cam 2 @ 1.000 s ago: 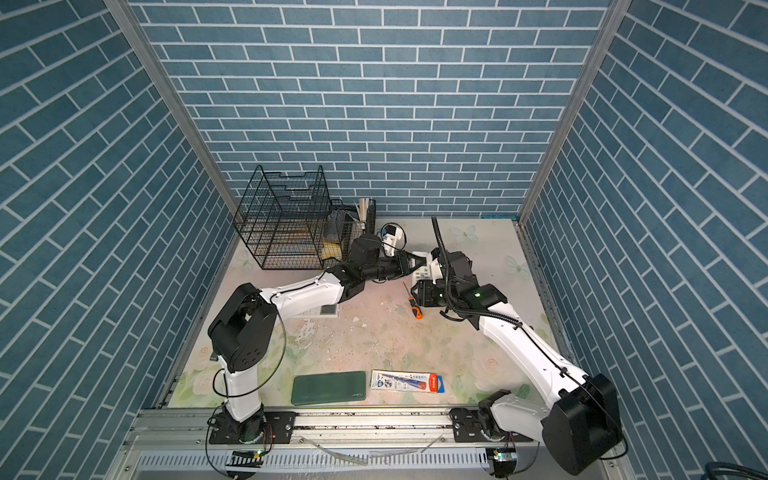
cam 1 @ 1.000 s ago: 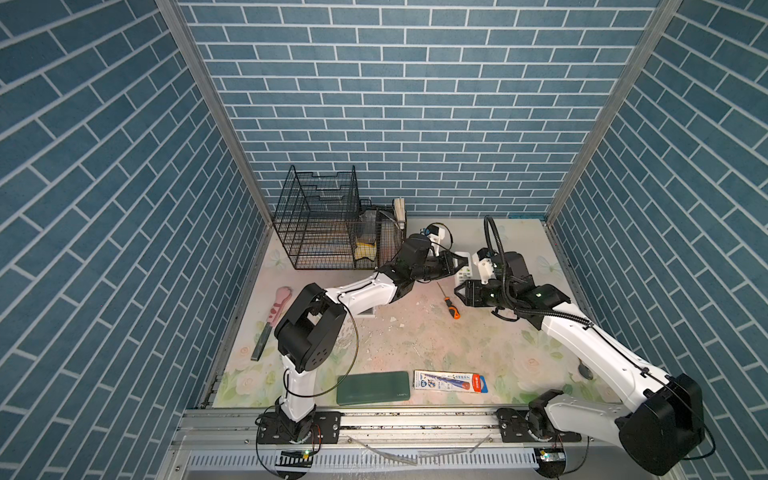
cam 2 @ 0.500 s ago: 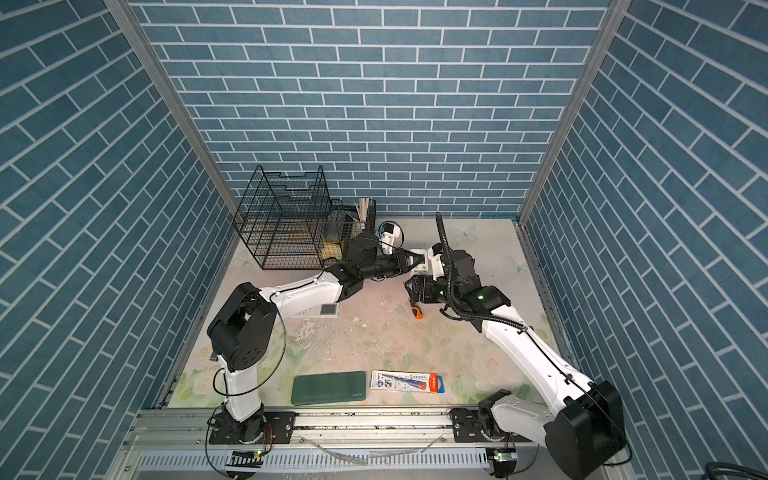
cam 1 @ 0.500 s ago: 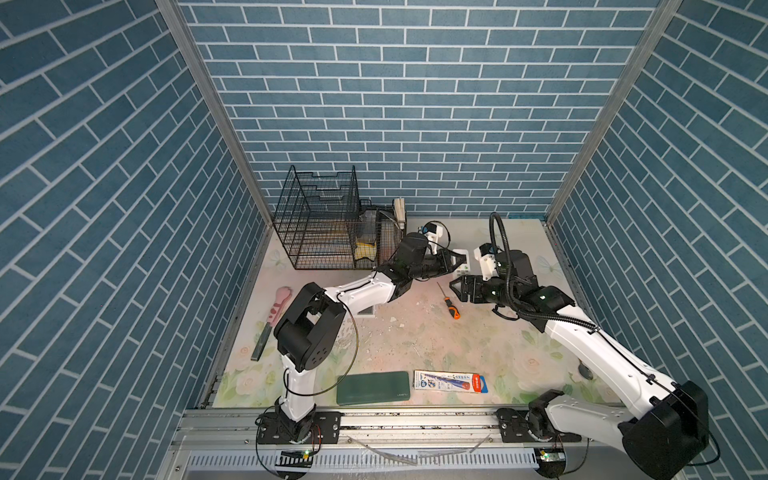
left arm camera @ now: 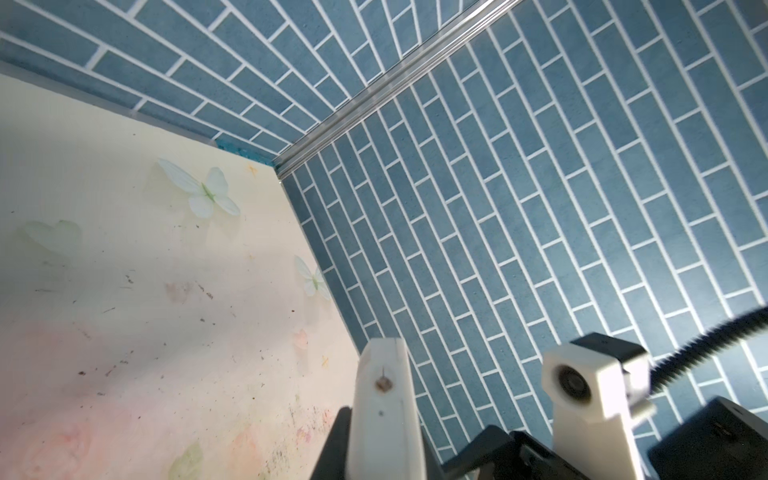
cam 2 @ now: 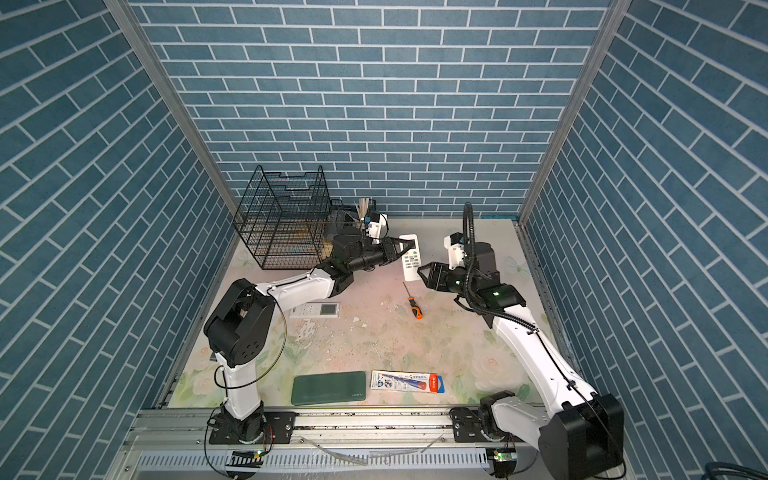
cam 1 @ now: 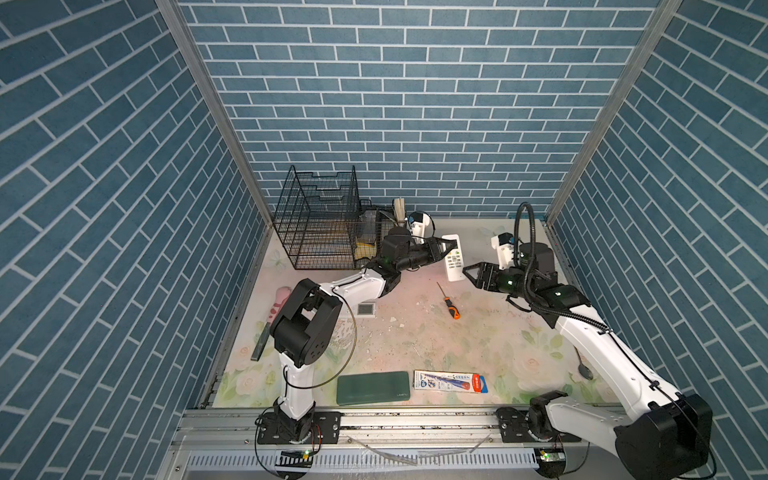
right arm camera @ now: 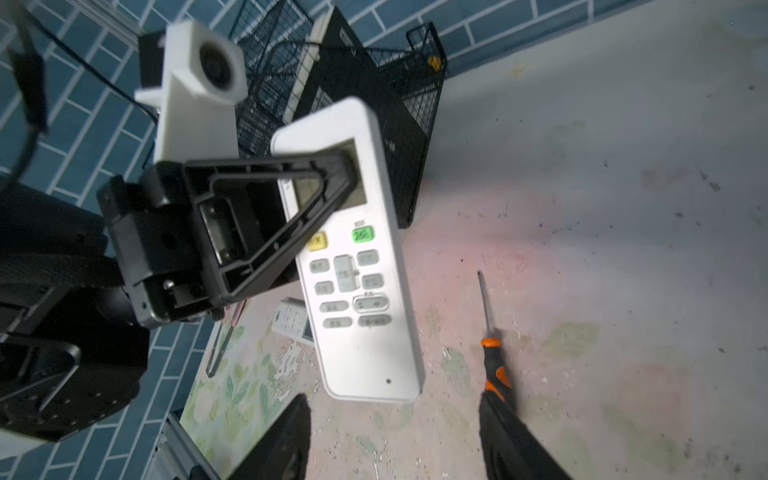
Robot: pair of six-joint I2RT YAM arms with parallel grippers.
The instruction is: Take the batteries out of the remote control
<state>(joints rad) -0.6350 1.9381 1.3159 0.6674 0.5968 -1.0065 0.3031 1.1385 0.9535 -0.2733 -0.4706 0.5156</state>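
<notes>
Near the back of the worktop (cam 1: pixel 415 345), the remote (cam 1: pixel 454 261) hangs in the air, clear of the surface, its button face showing in both top views. The left jaws are clamped tight on its display end. The right jaws stand apart with nothing between them, just off its lower end. No batteries show, since the back of the remote, where a cover would sit, is hidden.

The step looks like taking a second hold, to turn the remote over or open it. It would go best if the right jaws close across the long edges low down, well clear of the left jaws. The left grip should not loosen until the right one is sure.

Count:
- Remotes: two, the held one and a second remote (cam 2: pixel 314 310) lying flat nearer the front.
- Screwdriver (cam 1: pixel 450 303): one.
- Batteries in view: none.
</notes>
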